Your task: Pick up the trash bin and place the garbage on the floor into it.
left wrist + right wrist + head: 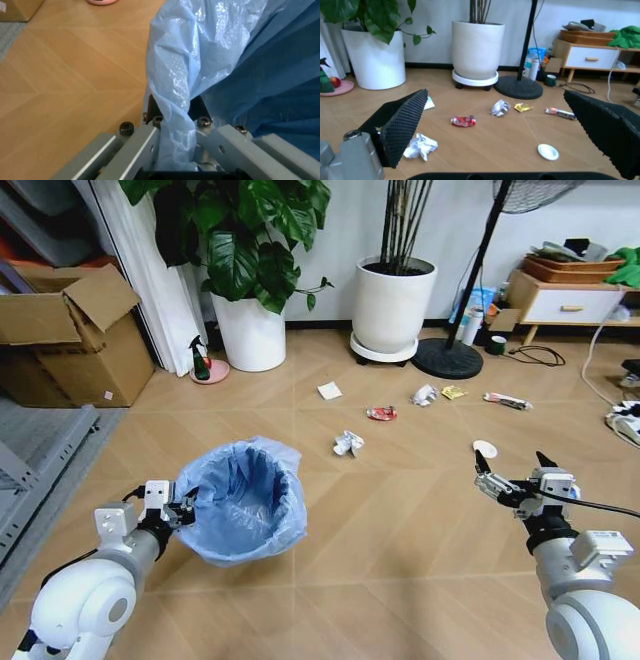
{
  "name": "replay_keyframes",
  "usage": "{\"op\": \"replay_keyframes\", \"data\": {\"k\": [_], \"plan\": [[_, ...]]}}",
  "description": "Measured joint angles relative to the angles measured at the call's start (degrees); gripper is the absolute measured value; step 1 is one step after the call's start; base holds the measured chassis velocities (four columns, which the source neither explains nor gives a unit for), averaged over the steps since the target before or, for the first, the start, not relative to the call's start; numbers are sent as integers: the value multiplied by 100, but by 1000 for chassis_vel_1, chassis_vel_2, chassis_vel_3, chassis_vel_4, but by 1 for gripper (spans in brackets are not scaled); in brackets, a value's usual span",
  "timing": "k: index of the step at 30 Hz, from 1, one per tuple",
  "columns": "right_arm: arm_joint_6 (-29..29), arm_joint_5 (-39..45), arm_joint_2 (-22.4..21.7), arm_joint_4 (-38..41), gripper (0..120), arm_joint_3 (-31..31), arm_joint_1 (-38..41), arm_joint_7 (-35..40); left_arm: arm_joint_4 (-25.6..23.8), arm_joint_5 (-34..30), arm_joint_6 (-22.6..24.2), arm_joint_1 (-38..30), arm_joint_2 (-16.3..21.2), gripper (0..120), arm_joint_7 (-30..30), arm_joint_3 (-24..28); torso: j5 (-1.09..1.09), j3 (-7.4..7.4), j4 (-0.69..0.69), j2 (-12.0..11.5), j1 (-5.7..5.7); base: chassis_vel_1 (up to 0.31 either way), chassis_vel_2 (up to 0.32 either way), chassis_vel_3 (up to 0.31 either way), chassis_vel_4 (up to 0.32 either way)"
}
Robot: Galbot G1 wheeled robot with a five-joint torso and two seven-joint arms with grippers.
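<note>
The floor (400, 520) is light brown wood in a zigzag pattern. A big white plant pot (393, 305) stands by the white wall (350, 220). Left of it is another white pot (250, 332), then a cardboard box (70, 330). Right of it stand a black fan base (447, 358) and a low wooden cabinet (565, 305).

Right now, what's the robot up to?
The left gripper is shut on the rim of the trash bin, pinching its blue liner, and holds it up at the robot's left. The right gripper hangs open above the floor near the white disc. The garbage is all on the floor: crumpled paper, a red can, a yellow wrapper.
</note>
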Motion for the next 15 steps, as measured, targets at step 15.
{"op": "replay_keyframes", "data": {"k": [15], "plan": [[-16,-24,24,-32,100,-3,16,-12,6,30,-13,9,-20,0,43,-12,3,1,-1,0,1,-270,262,274,-261]]}}
